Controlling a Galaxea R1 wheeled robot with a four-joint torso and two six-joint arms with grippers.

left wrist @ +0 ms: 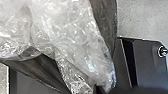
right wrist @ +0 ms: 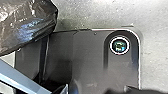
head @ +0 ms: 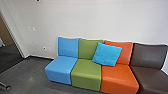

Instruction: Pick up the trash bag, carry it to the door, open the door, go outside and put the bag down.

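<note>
Trash bag (right wrist: 28, 22) near, had to drive smoothly, clear of the sofa's edge (head: 86, 83), couldn't tell jaws clenched from released.

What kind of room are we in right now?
Probably an office lounge or waiting area: a row of armless seats in blue, green, orange and brown against a plain wall, with a loose blue cushion.
</note>
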